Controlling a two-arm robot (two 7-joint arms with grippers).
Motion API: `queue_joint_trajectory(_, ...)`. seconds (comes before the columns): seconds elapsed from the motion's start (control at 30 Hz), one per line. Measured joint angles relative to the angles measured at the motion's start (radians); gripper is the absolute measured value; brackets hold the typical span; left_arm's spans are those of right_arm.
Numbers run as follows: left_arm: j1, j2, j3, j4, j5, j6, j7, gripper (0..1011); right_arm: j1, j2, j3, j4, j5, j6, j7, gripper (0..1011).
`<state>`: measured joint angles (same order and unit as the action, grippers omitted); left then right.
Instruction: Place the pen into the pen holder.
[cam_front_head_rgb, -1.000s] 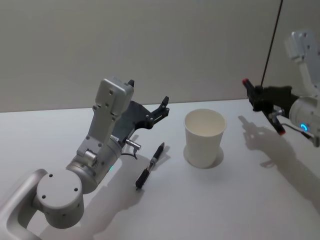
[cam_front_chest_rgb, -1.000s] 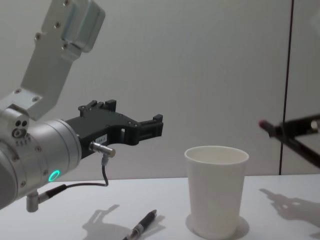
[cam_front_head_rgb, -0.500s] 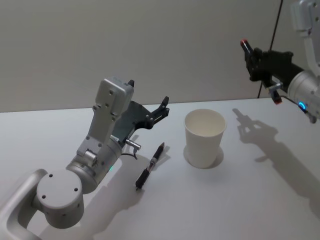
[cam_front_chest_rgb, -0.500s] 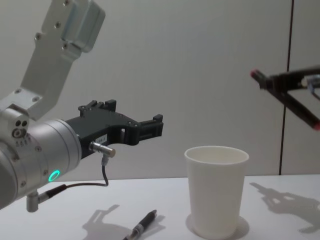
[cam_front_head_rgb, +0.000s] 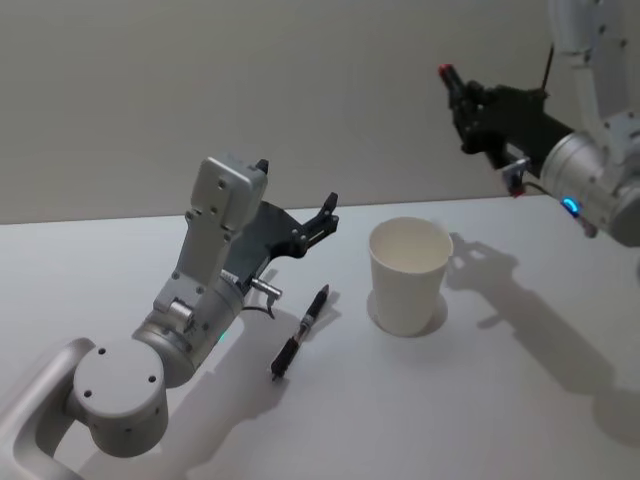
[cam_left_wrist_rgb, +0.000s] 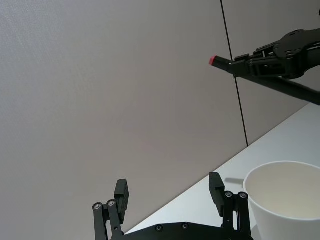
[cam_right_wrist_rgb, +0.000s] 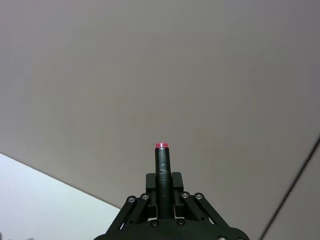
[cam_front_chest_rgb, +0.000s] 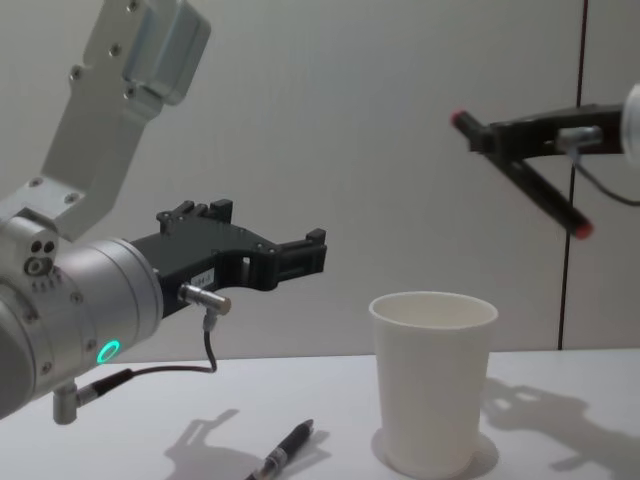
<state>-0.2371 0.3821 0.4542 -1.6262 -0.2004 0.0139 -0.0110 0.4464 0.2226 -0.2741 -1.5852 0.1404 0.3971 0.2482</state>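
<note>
- Right gripper (cam_front_head_rgb: 468, 105) sits in the upper right of the head view, raised well above the table (cam_front_head_rgb: 500, 400), its fingers clamped on a red-tipped pen (cam_front_head_rgb: 450, 80).
- Red-tipped pen is black with a red cap at each end. In the chest view it slants from upper left to lower right (cam_front_chest_rgb: 540, 195), and its lower end hangs above and to the right of the cup's rim, apart from it.
- Pen holder (cam_front_head_rgb: 408, 275), a white paper cup, stands upright at centre frame, mouth open.
- Left gripper (cam_front_head_rgb: 297, 185) hovers left of centre, fingers spread wide and holding nothing.
- Black pen (cam_front_head_rgb: 301, 331) lies flat on the table, below the left gripper and just left of the pen holder.
</note>
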Motion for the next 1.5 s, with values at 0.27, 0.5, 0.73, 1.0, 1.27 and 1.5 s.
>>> queue_joint_trajectory(0.27, 0.0, 0.0, 0.0, 0.0, 0.0, 0.0, 0.0, 1001, 0.011, -0.044, -0.043, 0.026, -0.005, -0.064, 0.046, 171)
queue_joint_trajectory(0.5, 0.0, 0.0, 0.0, 0.0, 0.0, 0.0, 0.0, 1001, 0.014, -0.076, -0.076, 0.041, -0.007, -0.145, 0.065, 171)
queue_joint_trajectory(0.73, 0.0, 0.0, 0.0, 0.0, 0.0, 0.0, 0.0, 1001, -0.002, -0.089, -0.101, 0.039, -0.035, -0.231, 0.049, 172)
queue_joint_trajectory(1.0, 0.0, 0.0, 0.0, 0.0, 0.0, 0.0, 0.0, 1001, -0.035, -0.084, -0.116, 0.016, -0.07, -0.306, -0.003, 171)
queue_joint_trajectory(1.27, 0.0, 0.0, 0.0, 0.0, 0.0, 0.0, 0.0, 1001, -0.077, -0.07, -0.125, -0.01, -0.08, -0.356, -0.057, 172)
queue_joint_trajectory(1.5, 0.0, 0.0, 0.0, 0.0, 0.0, 0.0, 0.0, 1001, -0.102, -0.067, -0.13, -0.015, -0.065, -0.372, -0.092, 172)
